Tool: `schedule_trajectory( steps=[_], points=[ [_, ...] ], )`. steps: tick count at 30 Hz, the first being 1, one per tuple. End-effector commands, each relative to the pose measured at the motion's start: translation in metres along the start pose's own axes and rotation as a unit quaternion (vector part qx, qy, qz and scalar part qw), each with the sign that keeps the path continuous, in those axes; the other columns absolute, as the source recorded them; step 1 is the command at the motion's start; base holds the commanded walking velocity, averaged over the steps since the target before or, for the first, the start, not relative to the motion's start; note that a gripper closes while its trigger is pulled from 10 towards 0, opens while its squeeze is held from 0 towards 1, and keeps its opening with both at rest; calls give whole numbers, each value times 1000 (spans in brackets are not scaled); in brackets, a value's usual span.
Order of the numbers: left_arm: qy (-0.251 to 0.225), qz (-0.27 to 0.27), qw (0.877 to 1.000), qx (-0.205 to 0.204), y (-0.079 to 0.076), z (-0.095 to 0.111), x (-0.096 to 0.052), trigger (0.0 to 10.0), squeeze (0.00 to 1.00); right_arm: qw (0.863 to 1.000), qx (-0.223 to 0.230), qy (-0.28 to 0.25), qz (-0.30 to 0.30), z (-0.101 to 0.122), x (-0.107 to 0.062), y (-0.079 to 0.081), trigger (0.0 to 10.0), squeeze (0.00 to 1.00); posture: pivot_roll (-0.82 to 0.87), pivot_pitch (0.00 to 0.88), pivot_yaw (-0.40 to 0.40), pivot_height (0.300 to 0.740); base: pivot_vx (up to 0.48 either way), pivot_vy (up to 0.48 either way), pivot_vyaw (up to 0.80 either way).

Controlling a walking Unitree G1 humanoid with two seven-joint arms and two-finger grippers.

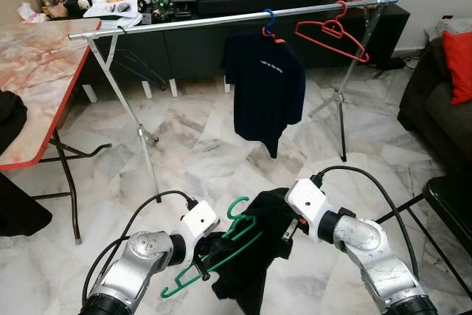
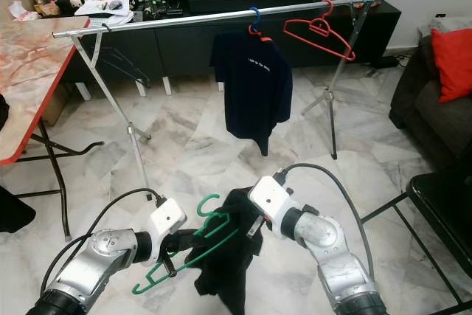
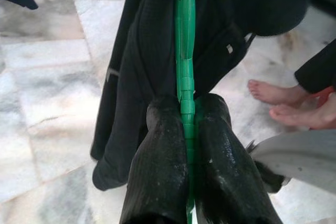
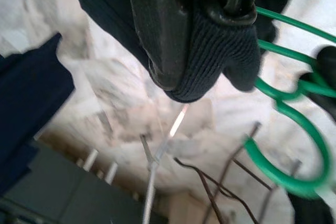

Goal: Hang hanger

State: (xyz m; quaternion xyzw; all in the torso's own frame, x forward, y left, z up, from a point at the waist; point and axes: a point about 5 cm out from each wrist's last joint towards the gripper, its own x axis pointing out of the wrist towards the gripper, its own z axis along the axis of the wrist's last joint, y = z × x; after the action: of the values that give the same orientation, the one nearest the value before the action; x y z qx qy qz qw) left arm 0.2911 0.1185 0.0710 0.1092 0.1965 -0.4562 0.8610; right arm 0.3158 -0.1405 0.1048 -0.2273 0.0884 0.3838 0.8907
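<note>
White marble floor [image 1: 192,160]; long silver clothes rail [image 1: 221,20] standing ahead. Below rail: left gripper [image 3: 184,145] clamping green plastic hanger [image 1: 221,252]; right gripper [image 4: 194,40] pinching black garment [image 1: 258,256] draped on hanger.

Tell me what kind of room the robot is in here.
Most likely a home living room: a dark TV console stands along the wall, a sofa with a red cushion sits at the right, and a clothes rail stands on marble flooring.

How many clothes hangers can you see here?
4: a blue hanger, a red hanger and a dark hanger on the rail, a green hanger in the left gripper.
</note>
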Motion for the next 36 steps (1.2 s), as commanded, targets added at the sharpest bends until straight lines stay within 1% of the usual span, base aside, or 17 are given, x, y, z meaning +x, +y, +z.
schedule_trajectory(
  steps=[1, 3, 5, 8, 15, 17, 18, 19, 21, 25, 36],
  points=[
    [-17, -2, 1000, -2, 0, 5, -3, 10000, 0, 1000, -15, 7, -3, 1, 2, -1, 10000, 0, 12, 96, 21, 740, 0, 0, 0],
    [-17, -3, 1000, -2, 0, 5, -3, 10000, 0, 1000, -14, 2, 1, 2, 2, 0, 10000, 0, 12, 96, 21, 740, 0, 0, 0],
    [-18, -7, 1000, -5, 0, 5, -3, 10000, 0, 1000, 1, -27, 14, 9, 3, 4, 10000, 0, 11, 102, 22, 740, 0, 0, 0],
    [-18, -7, 1000, -6, 0, 5, -3, 10000, 0, 999, 5, -38, 19, 13, 3, 5, 10000, 0, 11, 102, 22, 740, 0, 0, 0],
    [-25, -8, 1000, -11, 0, 6, -3, 10000, 0, 999, 5, -40, 28, 13, 4, 7, 10000, 0, 11, 105, 23, 740, 0, 0, 0],
    [-28, -7, 1000, -11, 0, 7, -4, 10000, 0, 999, 6, -38, 30, 12, 3, 7, 10000, 380, 11, 105, 23, 740, 0, 0, 0],
    [-30, -6, 999, -11, 0, 7, -4, 10000, 0, 999, 6, -37, 31, 12, 3, 7, 10000, 380, 9, 106, 24, 740, 0, 0, 0],
    [-37, -6, 999, -15, 1, 9, -4, 10000, 0, 999, 6, -35, 31, 11, 3, 7, 10000, 980, 9, 106, 24, 740, 0, 0, 0],
    [-49, -6, 999, -21, 1, 12, -4, 10000, 0, 999, 7, -32, 32, 10, 2, 7, 10000, 1000, 8, 106, 24, 740, 0, 0, 0],
    [-69, -10, 997, -26, 1, 19, -4, 10000, 0, 999, 5, -25, 39, 8, 1, 8, 10000, 1000, 7, 105, 23, 740, 0, 0, 0],
    [-74, -20, 997, -32, -2, 20, -3, 10000, 0, 999, 0, -20, 28, 7, 2, 5, 10000, 1000, 6, 98, 21, 740, 0, 0, 0]
  ],
)
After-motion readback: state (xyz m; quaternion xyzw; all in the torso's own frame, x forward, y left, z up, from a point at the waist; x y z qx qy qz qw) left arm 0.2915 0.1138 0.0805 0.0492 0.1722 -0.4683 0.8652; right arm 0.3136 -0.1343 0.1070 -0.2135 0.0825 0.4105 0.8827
